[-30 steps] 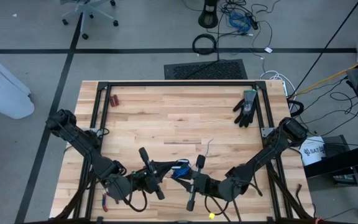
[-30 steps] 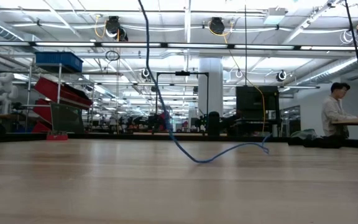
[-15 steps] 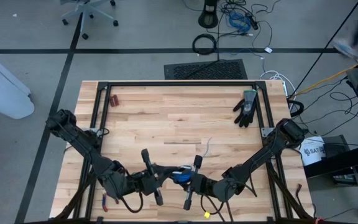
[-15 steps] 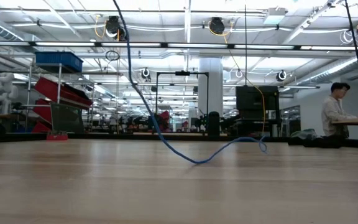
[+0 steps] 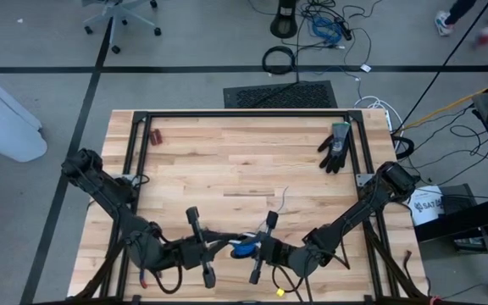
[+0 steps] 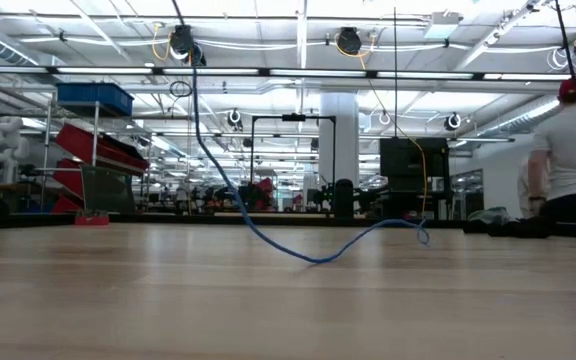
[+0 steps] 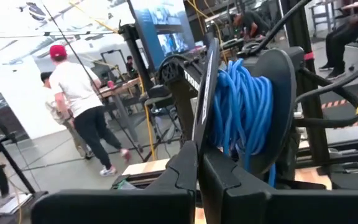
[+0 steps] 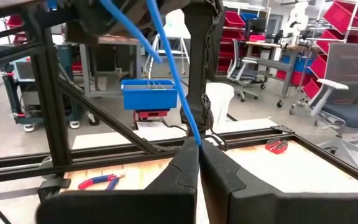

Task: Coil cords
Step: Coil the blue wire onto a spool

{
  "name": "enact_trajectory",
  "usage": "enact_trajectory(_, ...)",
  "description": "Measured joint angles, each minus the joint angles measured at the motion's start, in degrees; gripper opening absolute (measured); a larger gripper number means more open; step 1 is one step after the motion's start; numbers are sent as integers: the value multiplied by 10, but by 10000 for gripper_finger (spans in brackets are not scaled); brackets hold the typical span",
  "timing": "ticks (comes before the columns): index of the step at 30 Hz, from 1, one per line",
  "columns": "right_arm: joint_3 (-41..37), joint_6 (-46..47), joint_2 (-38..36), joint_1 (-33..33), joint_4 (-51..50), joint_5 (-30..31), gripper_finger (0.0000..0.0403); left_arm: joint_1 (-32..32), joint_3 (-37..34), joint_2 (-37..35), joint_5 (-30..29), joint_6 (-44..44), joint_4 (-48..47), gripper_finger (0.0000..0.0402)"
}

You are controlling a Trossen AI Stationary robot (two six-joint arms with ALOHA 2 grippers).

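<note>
High view: both dark arms folded low at the near edge of the pale wooden slatted table (image 5: pixel 227 161), grippers nose to nose. Left gripper (image 5: pixel 227 245) and right gripper (image 5: pixel 246 251) nearly touching, with a small bundle of thin blue-grey cable (image 5: pixel 242 248) between them. Loose tail of that cable running out over the boards toward the table's middle, ending in a light tip (image 5: pixel 285 194). Black work glove (image 5: pixel 335 146) well apart at the far right corner; small red block (image 5: pixel 157 135) well apart at the far left.

Left wrist view: fingers (image 7: pixel 219 183) pressed together, no gap visible; bright blue windings (image 7: pixel 246 109) stacked just ahead on the black spool whose rim they pinch. Right wrist view: fingers (image 8: pixel 224 180) closed on the cable strand (image 8: pixel 178 78), which rises steeply from the pinch. Low view: same strand (image 6: pixel 268 235) dropping from above, sagging to the tabletop, then lifting into a small kink at its free end.

Probably light, limp and springy, holding curl from earlier bends; loops likely to slip off or open out unless kept under slight tension. Smooth jacket likely to slide through a loose pinch. Best grip likely on the strand just beside the bundle, not on the plug or the free tip.
</note>
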Motion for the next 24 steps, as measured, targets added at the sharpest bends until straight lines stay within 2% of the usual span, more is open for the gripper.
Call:
enact_trajectory(11, 1, 0, -1, 6, -17, 16, 0, -27, 0, -20, -43, -29, 4, 6)
enact_trajectory(24, 1, 2, -1, 10, -60, 20, 0, -28, 0, -22, -54, -30, 4, 6)
